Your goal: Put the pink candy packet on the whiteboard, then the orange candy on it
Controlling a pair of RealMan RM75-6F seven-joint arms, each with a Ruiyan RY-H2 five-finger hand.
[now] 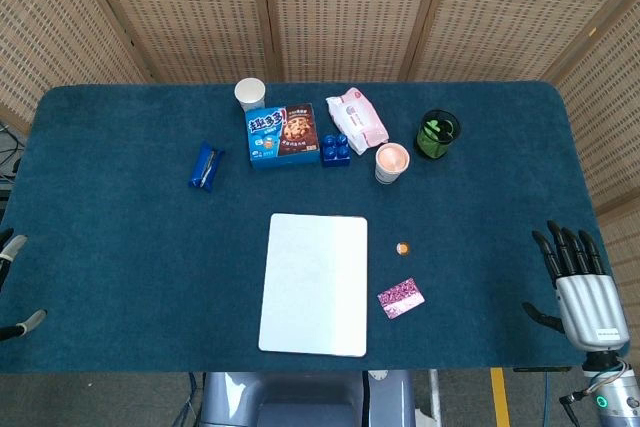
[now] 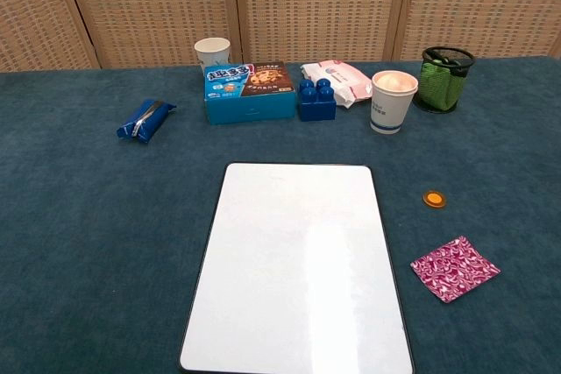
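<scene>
The whiteboard (image 1: 314, 283) (image 2: 298, 264) lies flat near the table's front edge, with nothing on it. The pink patterned candy packet (image 1: 401, 298) (image 2: 454, 268) rests on the cloth just right of the board's lower corner. A small round orange candy (image 1: 402, 248) (image 2: 433, 199) sits a little farther back, also right of the board. My right hand (image 1: 578, 282) hovers at the table's right front edge, fingers spread, holding nothing. Of my left hand (image 1: 12, 287) only fingertips show at the left edge. Neither hand appears in the chest view.
Along the back stand a white paper cup (image 1: 250, 94), a blue cookie box (image 1: 281, 134), blue toy blocks (image 1: 335, 150), a wet-wipes pack (image 1: 357, 116), a lidded cup (image 1: 392, 162) and a green mesh holder (image 1: 438, 134). A blue pouch (image 1: 206, 166) lies at left.
</scene>
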